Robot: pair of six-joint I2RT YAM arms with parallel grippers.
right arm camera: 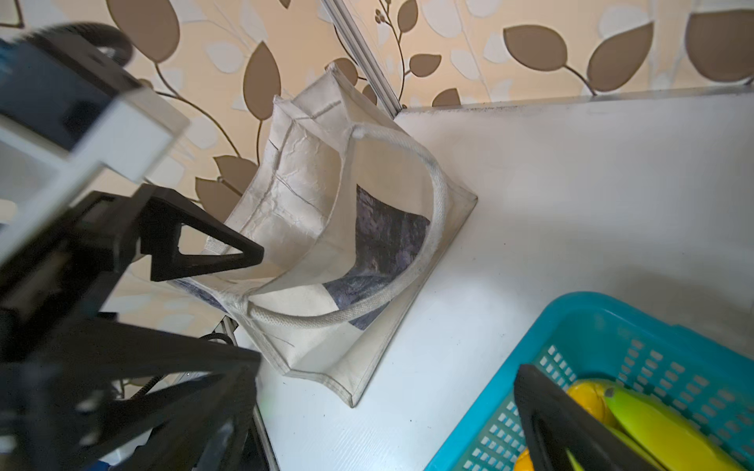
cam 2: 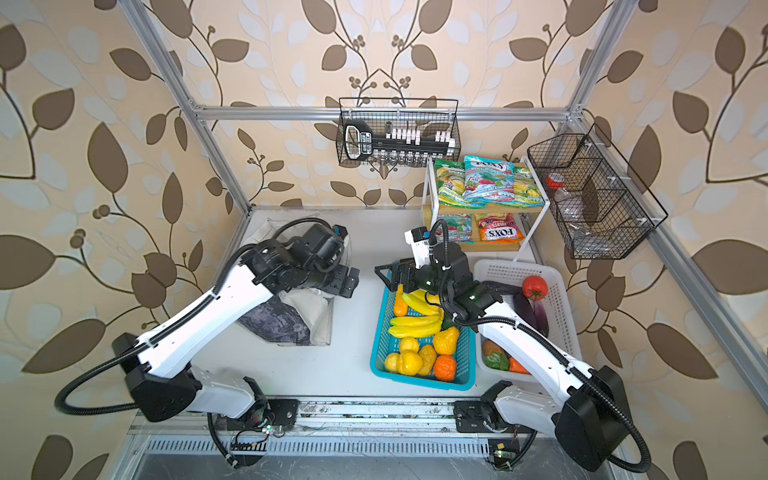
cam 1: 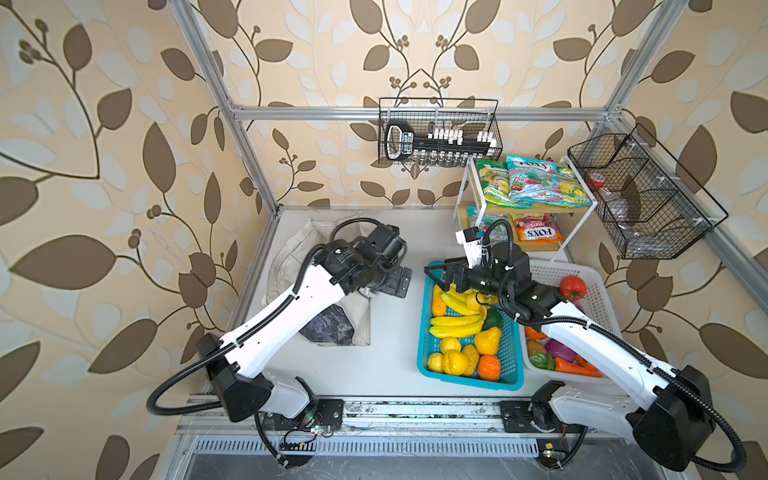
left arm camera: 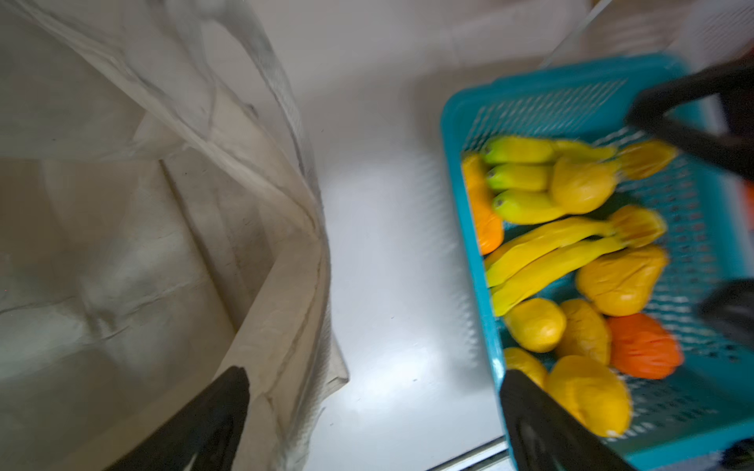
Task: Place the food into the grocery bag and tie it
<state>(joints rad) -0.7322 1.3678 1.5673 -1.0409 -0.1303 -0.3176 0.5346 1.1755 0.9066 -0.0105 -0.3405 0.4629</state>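
The grocery bag (cam 1: 332, 330) (cam 2: 286, 326) lies slumped at the back left, mouth agape, one white loop handle (right arm camera: 436, 212) showing. Toy food, bananas (cam 1: 455, 322) and yellow and orange fruit, fills the blue basket (cam 1: 424, 324) (left arm camera: 451, 134) (right arm camera: 591, 310). Sweet packets (cam 1: 532, 183) sit on the shelf. My left gripper (cam 1: 400, 282) (left arm camera: 373, 391) is open and empty, hanging between the bag's rim (left arm camera: 285, 261) and the basket. My right gripper (cam 1: 436, 277) (right arm camera: 383, 391) is open and empty over the basket's far end, one finger above a banana (right arm camera: 653, 424).
A white basket (cam 1: 552, 269) with a tomato (cam 1: 572, 288), eggplant (cam 2: 536, 311) and other vegetables stands right of the blue one, partly under my right arm. Behind stands the white shelf (cam 1: 575, 237). Two black wire baskets (cam 1: 440, 133) (cam 1: 644, 195) hang on the frame.
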